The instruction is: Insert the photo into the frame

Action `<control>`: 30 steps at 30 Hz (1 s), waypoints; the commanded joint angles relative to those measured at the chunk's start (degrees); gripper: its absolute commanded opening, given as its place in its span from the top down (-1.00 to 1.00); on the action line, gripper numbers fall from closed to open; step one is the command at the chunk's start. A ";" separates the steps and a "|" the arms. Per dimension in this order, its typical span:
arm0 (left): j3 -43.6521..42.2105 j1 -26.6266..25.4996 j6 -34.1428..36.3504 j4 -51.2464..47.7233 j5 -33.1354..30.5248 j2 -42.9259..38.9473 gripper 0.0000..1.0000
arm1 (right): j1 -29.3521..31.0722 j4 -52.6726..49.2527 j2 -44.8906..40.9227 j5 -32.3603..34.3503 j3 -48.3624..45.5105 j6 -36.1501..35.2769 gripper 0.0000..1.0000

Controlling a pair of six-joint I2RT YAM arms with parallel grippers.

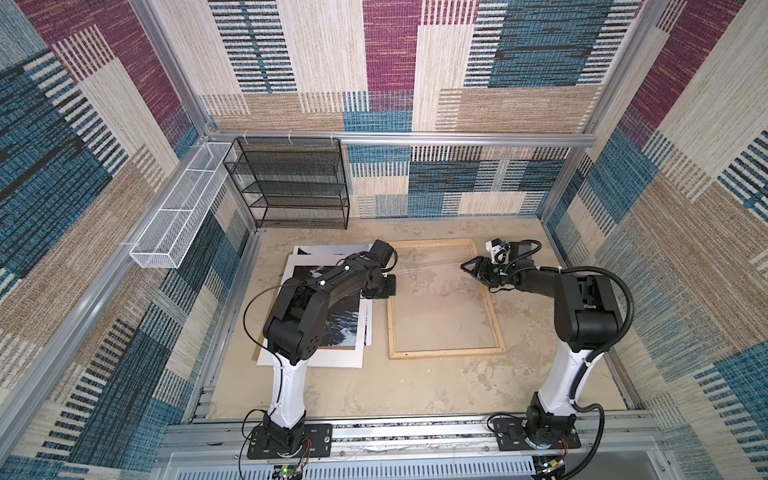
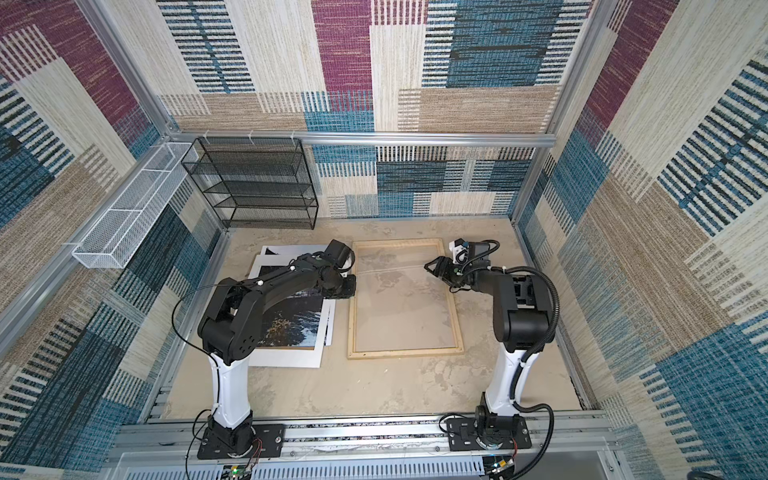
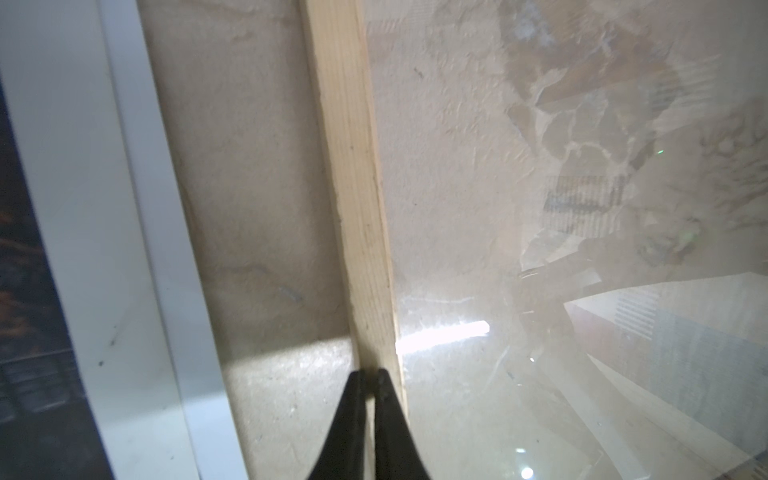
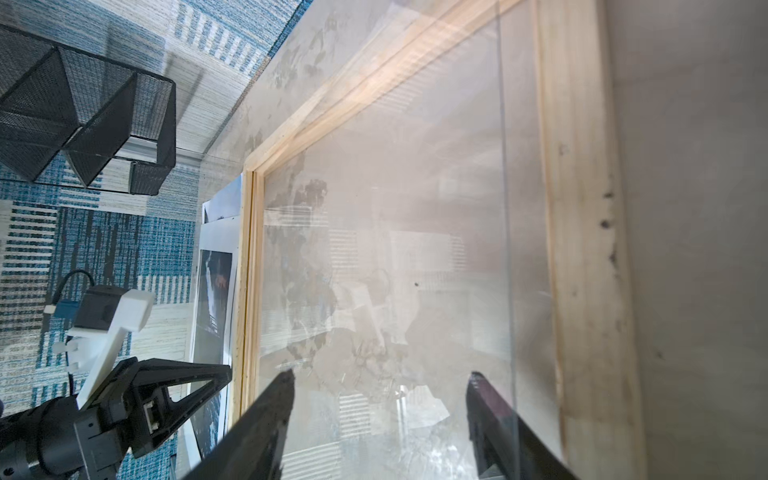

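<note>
Now, left fingers [image 3: 345, 428] pinched shut, right fingers [image 4: 257, 428] spread; photo [image 1: 340, 326] (nine o'clock of frame [image 1: 446, 354]) looks floppy, pinch its edge.

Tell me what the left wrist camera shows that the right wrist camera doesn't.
Only the left wrist: that the left gripper is shut, over a rail of the frame, and the strip of table between rail and white mat. Only the right wrist: the right gripper with jaws apart, the black mesh shelf, the patterned wall. Both: left gripper, frame, mat, and a clear reflective sheet.
</note>
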 commanded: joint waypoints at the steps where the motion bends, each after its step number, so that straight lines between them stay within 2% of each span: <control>1: -0.07 -0.10 1.41 -1.60 -0.66 0.52 0.79 | -0.03 -0.55 -1.03 1.87 0.78 -1.37 -0.37; 30: 0.40 -0.10 1.94 -1.68 -0.44 0.85 0.80 | 0.02 -6.85 -4.21 11.70 3.15 -4.70 -0.47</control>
